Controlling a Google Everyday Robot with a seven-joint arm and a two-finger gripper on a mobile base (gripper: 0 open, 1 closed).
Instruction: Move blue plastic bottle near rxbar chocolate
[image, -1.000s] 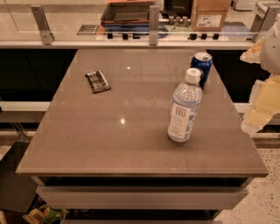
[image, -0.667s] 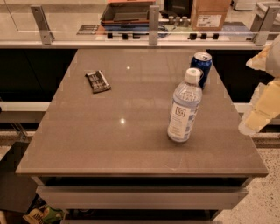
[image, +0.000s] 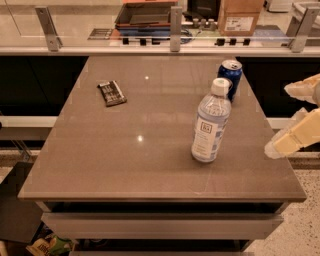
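Reaching stage: the bottle is not yet grasped.
The tool (image: 281, 120) is hovering right of the blue plastic bottle (image: 210, 125), its fingers (image: 299, 134) seemingly standing apart and holding nothing. The bottle is standing upright on the counter (image: 125, 165), long axis vertical, cap pointing up. The rxbar chocolate (image: 111, 93) is lying well left of the bottle, farther back; next, I judge, the tool is needing to close around the bottle's body.
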